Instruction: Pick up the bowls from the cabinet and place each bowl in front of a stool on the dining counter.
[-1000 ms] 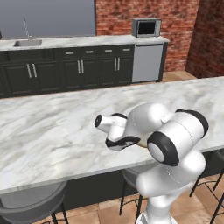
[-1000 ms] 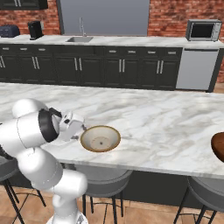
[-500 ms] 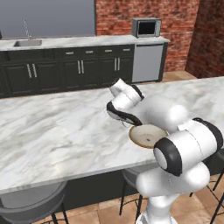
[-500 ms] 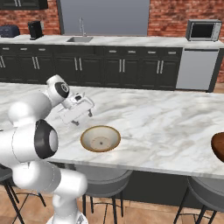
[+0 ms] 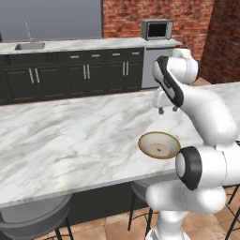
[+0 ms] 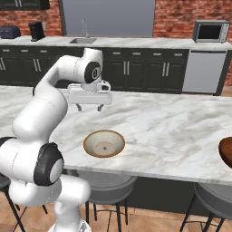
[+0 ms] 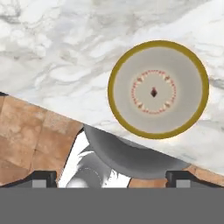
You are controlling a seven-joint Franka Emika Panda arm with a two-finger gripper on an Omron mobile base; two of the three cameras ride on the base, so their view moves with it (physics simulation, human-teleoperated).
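Observation:
The cream bowl [image 5: 159, 144] [image 6: 104, 143] with a tan rim rests upright on the dining counter [image 5: 70, 136] [image 6: 172, 131] near its front edge. Below it stands a grey-seated stool [image 6: 106, 186] [image 7: 127, 155]. My gripper [image 5: 168, 110] [image 6: 89, 108] hangs open and empty above the counter, beyond the bowl and well clear of it. The hand view looks straight down on the bowl [image 7: 157, 89], with the gripper [image 7: 111, 178] wide apart at the bottom. The reddish-brown bowl [image 6: 226, 152] sits at the counter's right edge above another stool [image 6: 215, 199].
Behind the counter run black base cabinets [image 5: 84, 77] with a sink [image 5: 29, 46], a microwave [image 6: 209, 31] and a dishwasher [image 6: 206, 72]. A strip of black wall cabinet [image 6: 22, 4] shows top left. A third stool [image 5: 35, 220] stands at lower left.
The arm has lifted from beside the cream bowl and swung up and back toward the far side of the counter. The bowl has stayed in place.

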